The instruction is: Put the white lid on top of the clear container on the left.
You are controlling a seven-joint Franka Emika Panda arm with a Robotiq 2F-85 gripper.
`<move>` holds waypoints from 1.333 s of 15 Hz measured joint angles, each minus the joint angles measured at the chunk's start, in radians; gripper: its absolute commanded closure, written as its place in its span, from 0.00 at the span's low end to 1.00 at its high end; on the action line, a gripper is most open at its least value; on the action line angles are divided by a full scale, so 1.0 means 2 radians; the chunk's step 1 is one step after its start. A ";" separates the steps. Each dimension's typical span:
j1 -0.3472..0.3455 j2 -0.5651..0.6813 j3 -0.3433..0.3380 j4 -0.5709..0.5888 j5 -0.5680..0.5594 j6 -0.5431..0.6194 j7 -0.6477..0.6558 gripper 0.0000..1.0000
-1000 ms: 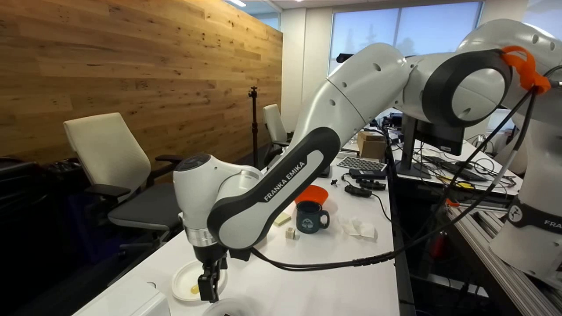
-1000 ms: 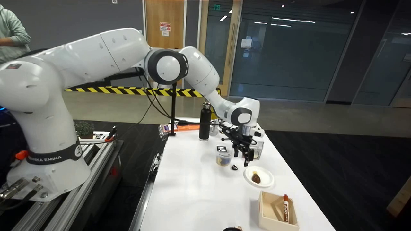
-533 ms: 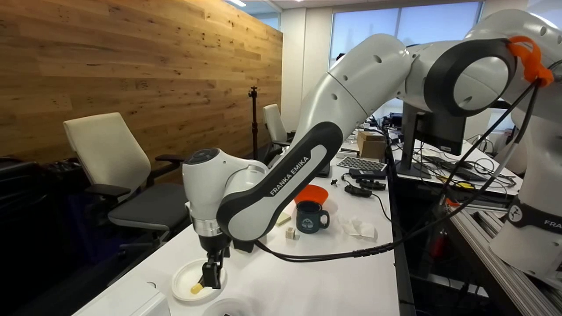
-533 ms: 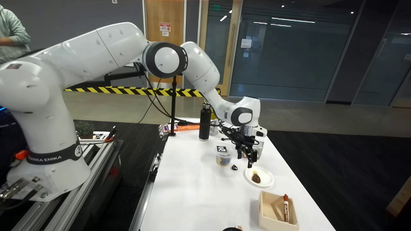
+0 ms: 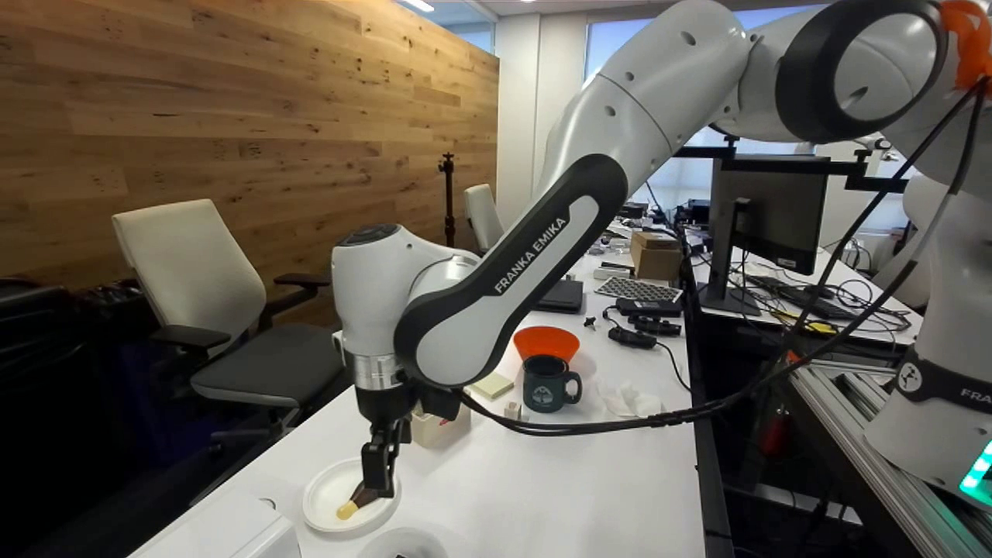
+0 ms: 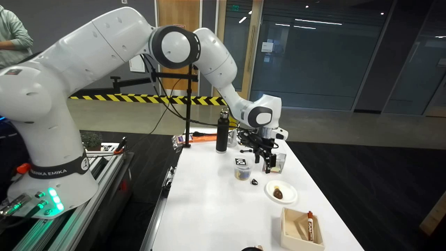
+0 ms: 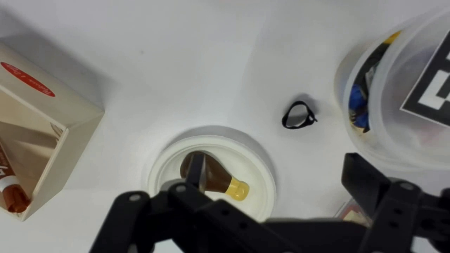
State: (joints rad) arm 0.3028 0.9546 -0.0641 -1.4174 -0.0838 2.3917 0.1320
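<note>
The white lid with bold black marks (image 6: 240, 161) is on top of a round clear container (image 6: 243, 173). I cannot tell whether it sits flush. In the wrist view, the lid (image 7: 433, 98) and the container (image 7: 358, 105) are at the right edge, partly cut off; blue, yellow and dark contents show through the wall. In an exterior view the container's rim (image 5: 403, 542) is cut off at the bottom edge. My gripper (image 7: 276, 170) is open and empty, above the table between the plate and the container. It also shows pointing down in both exterior views (image 6: 263, 164) (image 5: 391, 463).
A round white plate (image 6: 291, 195) holds a brown item with a yellow end (image 7: 214, 174). A small black ring (image 7: 299, 115) lies near the container. A tan box (image 6: 296, 240) holds a brown marker. A clear box (image 6: 280, 162) stands behind the gripper, and a black bottle (image 6: 222, 134) farther back.
The arm and gripper have risen in both exterior views. The base lights have turned green. The lid, container and plate have not moved.
</note>
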 measured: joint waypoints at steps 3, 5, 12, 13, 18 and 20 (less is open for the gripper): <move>0.000 -0.027 0.010 -0.045 0.000 0.002 0.000 0.00; 0.000 -0.041 0.016 -0.074 0.000 0.004 0.000 0.00; 0.001 -0.064 0.034 -0.136 0.000 0.021 -0.011 0.00; 0.001 -0.065 0.035 -0.140 0.000 0.023 -0.012 0.00; 0.004 -0.067 0.039 -0.148 -0.010 0.027 -0.016 0.00; 0.005 -0.067 0.039 -0.150 -0.011 0.029 -0.016 0.00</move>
State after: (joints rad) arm 0.3119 0.8207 0.0141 -1.7175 -0.1061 2.4492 0.1005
